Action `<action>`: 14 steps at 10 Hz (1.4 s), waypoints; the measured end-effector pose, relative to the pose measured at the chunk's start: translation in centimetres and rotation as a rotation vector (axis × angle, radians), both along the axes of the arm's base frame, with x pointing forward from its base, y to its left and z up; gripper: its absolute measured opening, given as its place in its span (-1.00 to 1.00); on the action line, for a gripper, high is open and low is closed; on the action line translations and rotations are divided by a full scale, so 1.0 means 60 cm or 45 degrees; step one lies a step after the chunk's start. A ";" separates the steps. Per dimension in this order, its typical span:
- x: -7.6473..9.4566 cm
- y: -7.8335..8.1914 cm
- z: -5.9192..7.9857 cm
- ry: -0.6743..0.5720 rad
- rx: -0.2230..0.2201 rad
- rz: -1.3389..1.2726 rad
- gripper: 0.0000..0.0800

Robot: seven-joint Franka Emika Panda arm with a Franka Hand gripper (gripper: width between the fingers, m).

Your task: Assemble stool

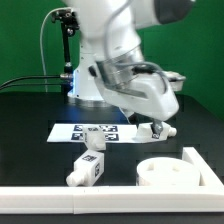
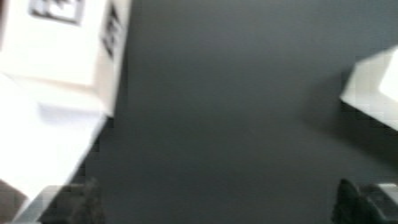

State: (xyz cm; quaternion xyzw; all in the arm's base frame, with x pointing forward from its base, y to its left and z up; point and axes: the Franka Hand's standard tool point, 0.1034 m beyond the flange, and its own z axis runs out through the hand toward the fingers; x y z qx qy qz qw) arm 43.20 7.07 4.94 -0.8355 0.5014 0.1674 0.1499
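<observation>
The gripper hangs low beside the marker board, fingers spread wide over table, what seems a leg close by, the seat apart.

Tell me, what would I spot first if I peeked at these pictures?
The big white robot arm fills the middle of the exterior view, its gripper open and empty over the black table. Near the front, on the exterior view's right, lies the round white seat; a chunky leg with black-and-white tags lies to the seat's left in that view.
</observation>
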 end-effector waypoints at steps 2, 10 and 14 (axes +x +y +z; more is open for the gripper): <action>-0.029 -0.007 -0.009 0.114 0.174 -0.049 0.62; -0.079 0.020 -0.042 0.445 0.620 -0.115 0.62; -0.119 0.040 -0.053 0.498 0.631 -0.166 0.62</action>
